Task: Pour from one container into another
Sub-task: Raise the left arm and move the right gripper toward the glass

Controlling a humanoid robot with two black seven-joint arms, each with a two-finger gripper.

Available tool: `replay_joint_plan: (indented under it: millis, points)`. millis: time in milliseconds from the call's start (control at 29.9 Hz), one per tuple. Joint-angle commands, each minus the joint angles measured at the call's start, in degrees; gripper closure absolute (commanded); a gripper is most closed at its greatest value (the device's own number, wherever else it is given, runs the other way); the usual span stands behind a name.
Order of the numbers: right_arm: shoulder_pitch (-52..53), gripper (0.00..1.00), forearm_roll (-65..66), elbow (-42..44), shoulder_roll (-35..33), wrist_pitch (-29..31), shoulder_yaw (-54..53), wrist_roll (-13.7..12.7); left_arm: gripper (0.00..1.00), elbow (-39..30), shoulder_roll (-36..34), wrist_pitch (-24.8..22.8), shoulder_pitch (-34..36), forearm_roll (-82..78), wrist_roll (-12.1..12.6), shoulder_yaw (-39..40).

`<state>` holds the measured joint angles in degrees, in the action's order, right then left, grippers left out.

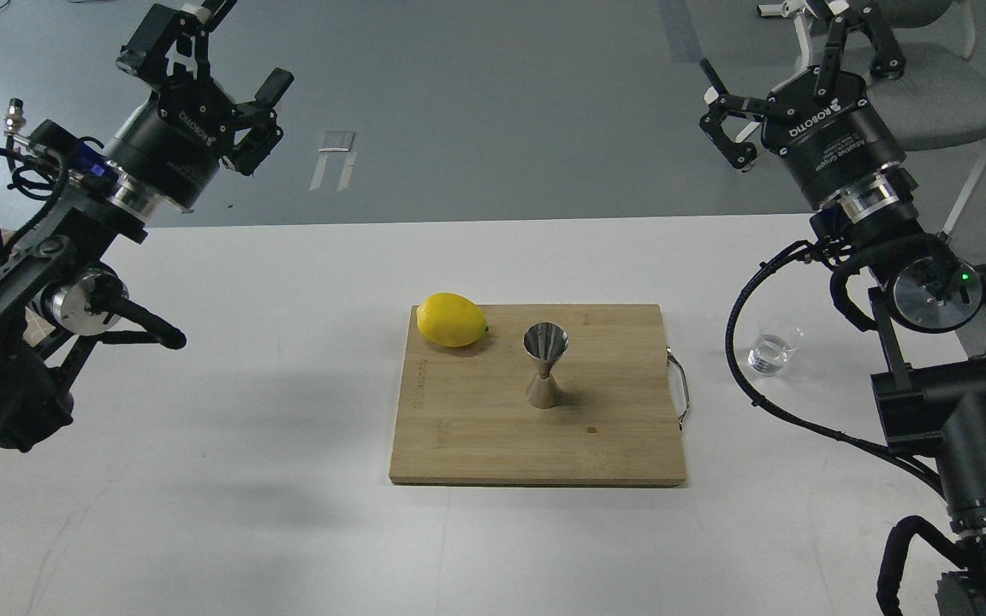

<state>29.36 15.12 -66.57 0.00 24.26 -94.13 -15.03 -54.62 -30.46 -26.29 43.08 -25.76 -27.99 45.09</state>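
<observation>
The wooden board (pixel 537 402) sat mid-desk (pixel 288 445), and the steel jigger (pixel 544 364) stood upright near its centre, with a lemon (pixel 452 320) at the board's far-left corner. The glass tumbler (pixel 774 347) stood off the board's right edge, on the desk beyond the metal handle, untouched. The left hand (pixel 217 53) hung high, far left of the board, fingers spread, holding nothing. The right hand (pixel 788 75) hovered high beyond the tumbler, fingers splayed wide, empty too.
</observation>
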Motion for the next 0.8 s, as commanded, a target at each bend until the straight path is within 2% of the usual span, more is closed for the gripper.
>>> replay_joint_plan:
  millis: [0, 100, 301, 769]
  points:
    - [0.0, 0.0, 0.0, 0.21, 0.0, 0.0, 0.0, 0.0, 0.02, 1.96, 2.76, -0.52, -0.54, 3.43, -0.01, 0.0]
    - [-0.26, 0.0, 0.0, 0.22, 0.0, 0.0, 0.09, 0.0, 0.02, 2.5, 6.19, -1.57, -0.98, 6.93, -0.01, 0.44]
    - [-0.88, 0.0, 0.0, -0.05, 0.0, 0.0, 0.09, -0.09, 0.02, 2.76, 8.66, -1.49, -2.82, 11.96, -0.01, 0.7]
    - [-2.28, 0.0, 0.0, -0.49, 0.0, 0.0, 0.18, -0.61, 0.02, 2.85, 8.93, -1.31, -4.76, 11.87, -0.01, 0.62]
